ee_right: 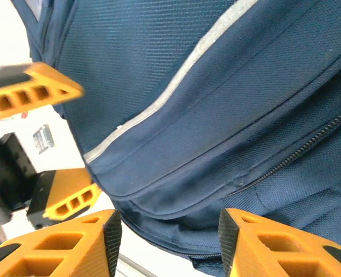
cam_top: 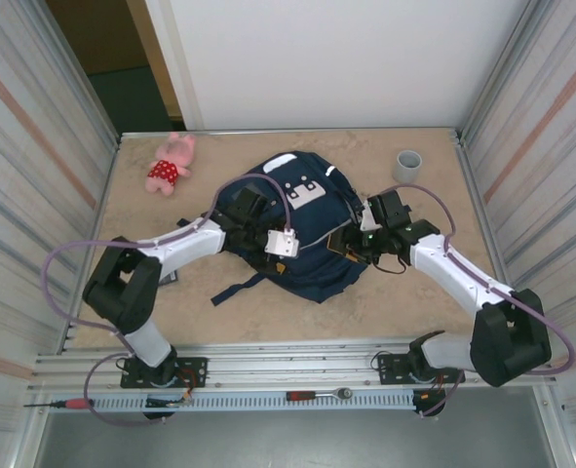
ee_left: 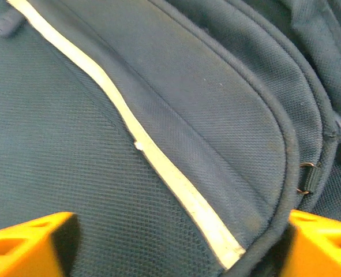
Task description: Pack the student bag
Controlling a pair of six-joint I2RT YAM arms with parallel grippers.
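Currently: student bag (cam_top: 312, 268) lies flat mid-table (cam_top: 414, 302), under and between both tools.

Left gripper (ee_left: 179, 231):
- Low over the bag's navy fabric, jaws spread wide and open, one orange finger at each side of the wrist view.
- Between its fingers (ee_left: 26, 245), a white reflective stripe (ee_left: 158, 161) runs diagonally away from the tool.
- A piped seam (ee_left: 285, 150) curves down to meet the inner edge of the finger on the right of that view.
- Two small metal rings (ee_left: 306, 178) sit just ahead of that same finger.

Right gripper (ee_right: 169, 222):
- Comes at the bag from the opposite side.
- Jaws part-way apart, the bag's rounded edge bulging in the gap just ahead of the tips. Cannot tell whether the fabric is pinched or merely close.
- Ahead of it is the same stripe; a dark zip (ee_right: 308, 144) runs off to its right.
- To its left, past the bag's edge, the left gripper's two orange fingers stand apart.

From above:
- Pink plush toy (cam_top: 171, 164) lies well beyond the left gripper and off to its left, clear of the bag.
- Grey cup (cam_top: 408, 164) stands beyond the right gripper, also apart from the bag.
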